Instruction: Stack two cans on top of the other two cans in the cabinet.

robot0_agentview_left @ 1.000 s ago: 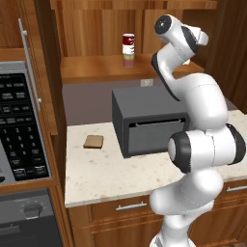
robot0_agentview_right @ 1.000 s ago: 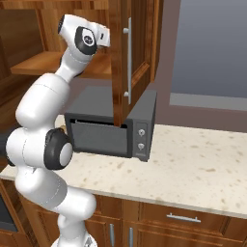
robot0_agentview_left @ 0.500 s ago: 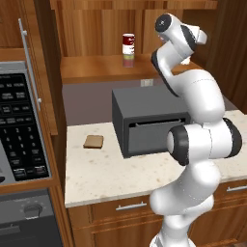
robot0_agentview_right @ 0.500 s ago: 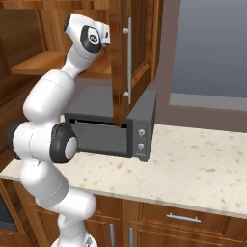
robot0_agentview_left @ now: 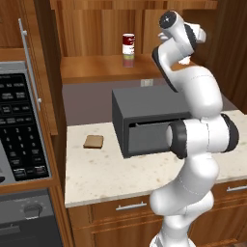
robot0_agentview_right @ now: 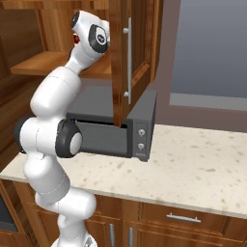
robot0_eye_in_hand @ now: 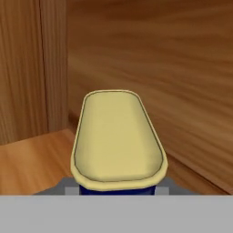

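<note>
While my gripper (robot0_eye_in_hand: pixel 117 193) is clenched on the dark blue can (robot0_eye_in_hand: pixel 117 148), inside the cabinet (robot0_agentview_left: pixel 96 29) above its shelf, I see the red-and-white can (robot0_agentview_left: pixel 128 45) stacked on a dull tin (robot0_agentview_left: pixel 128 61) further left.

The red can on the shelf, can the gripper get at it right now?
Reachable, probably: the cabinet stands open and the shelf toward the red can looks bare. But the gripper is shut on a blue can.
</note>
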